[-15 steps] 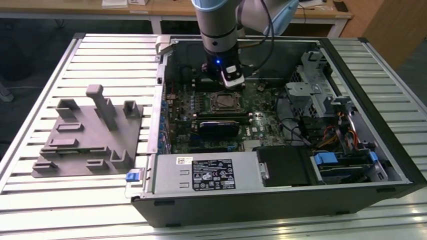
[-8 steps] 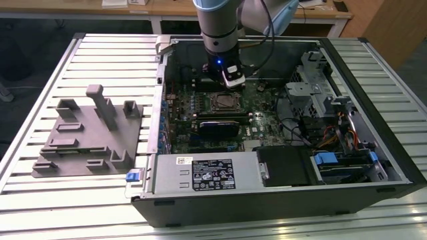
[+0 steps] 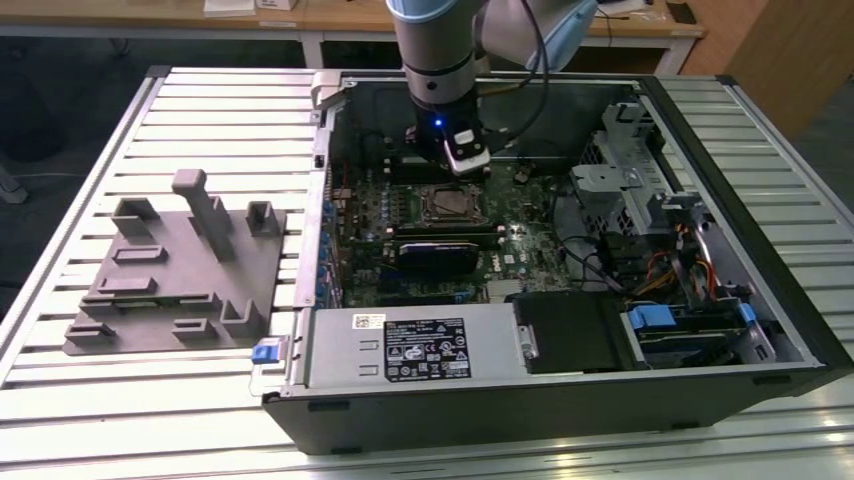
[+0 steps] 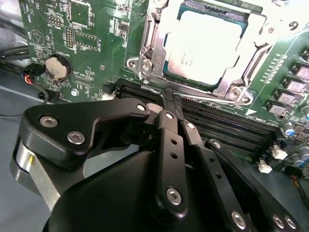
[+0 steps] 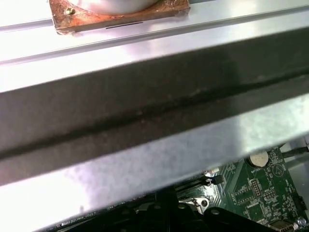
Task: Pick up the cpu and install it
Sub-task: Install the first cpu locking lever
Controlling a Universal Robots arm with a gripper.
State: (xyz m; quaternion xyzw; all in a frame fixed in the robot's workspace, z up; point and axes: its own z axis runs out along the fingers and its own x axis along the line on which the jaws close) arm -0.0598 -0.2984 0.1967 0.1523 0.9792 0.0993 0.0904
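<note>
The cpu (image 4: 205, 41), a pale silvery square chip, lies flat in the metal-framed socket (image 4: 149, 58) on the green motherboard (image 4: 87, 29). In the exterior view the socket (image 3: 449, 205) sits mid-board inside the open computer case (image 3: 534, 400). My gripper (image 3: 463, 158) hangs just behind the socket, low over the board. In the second wrist view its black fingers (image 4: 169, 121) meet at the tips, and the gripper (image 4: 166, 99) is shut with nothing between them, apart from the cpu and over the memory slots (image 4: 222, 125).
A grey fixture plate (image 3: 174, 270) with upright posts lies on the slatted table at the exterior view's left. A labelled power supply (image 3: 414, 345) fills the case's near edge. Drive bays and cables (image 3: 667, 260) crowd the right. The case's wall (image 5: 145, 106) runs close by in the first wrist view.
</note>
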